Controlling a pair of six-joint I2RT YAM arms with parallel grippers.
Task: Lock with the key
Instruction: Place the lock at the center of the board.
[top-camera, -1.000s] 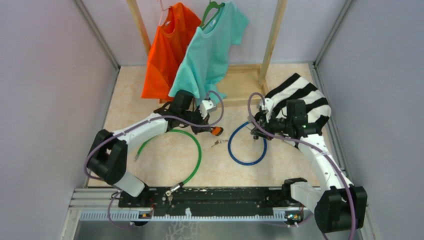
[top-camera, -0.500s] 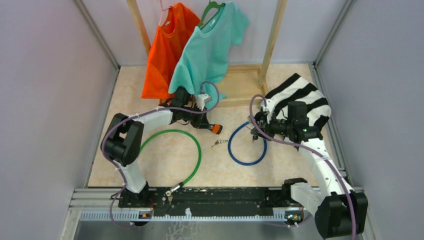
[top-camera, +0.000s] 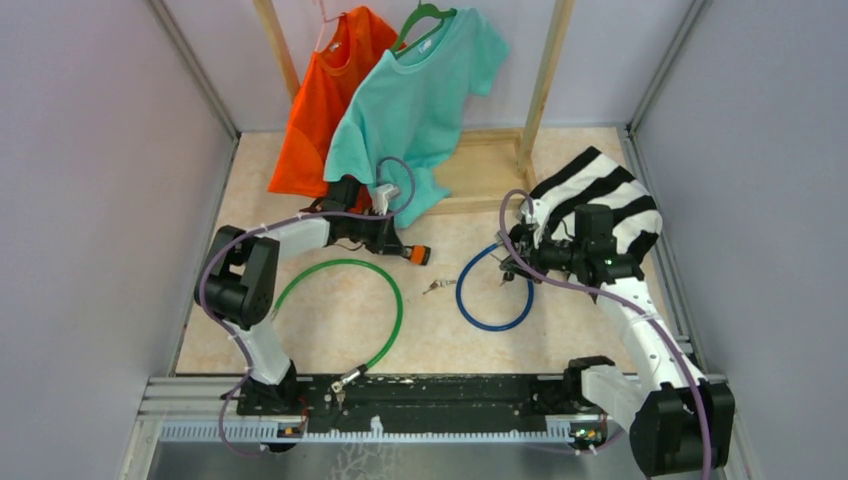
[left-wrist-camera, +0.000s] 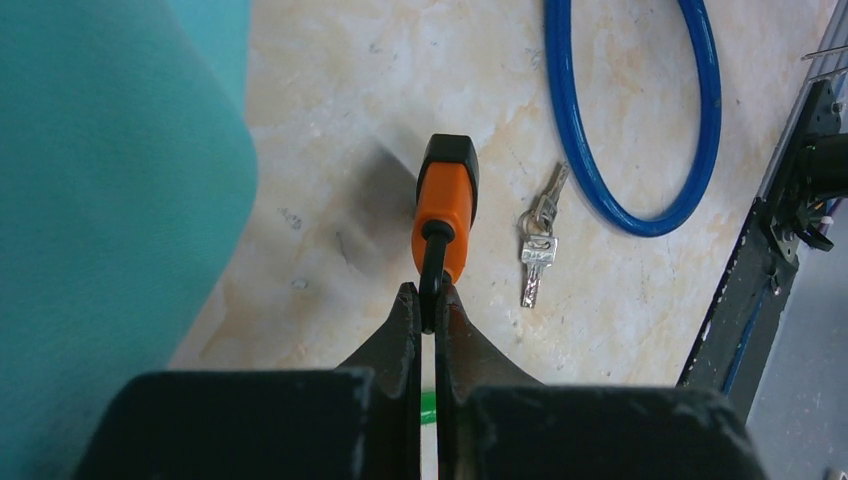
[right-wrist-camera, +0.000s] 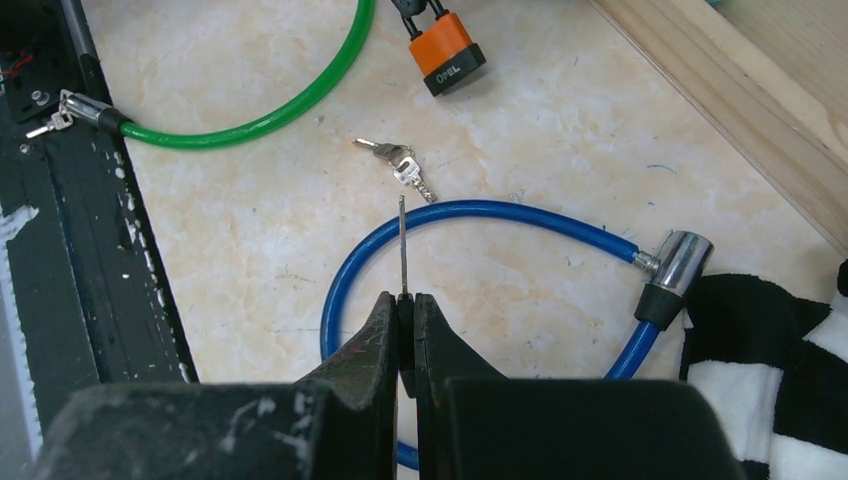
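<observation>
An orange padlock with a black base is held just over the floor; it also shows in the left wrist view and the right wrist view. My left gripper is shut on its black shackle. My right gripper is shut on a thin key, seen edge-on and pointing away over the blue cable loop. A loose bunch of keys lies on the floor between padlock and blue cable, also in the left wrist view and the right wrist view.
A green cable curves from beside my left arm to the black rail at the near edge. A teal shirt and an orange shirt hang on a wooden rack, close against my left arm. A striped cloth lies under my right arm.
My left arm has drawn back and to the left, carrying the padlock with it and pushing against the teal shirt. My right gripper has stayed almost still with its key.
</observation>
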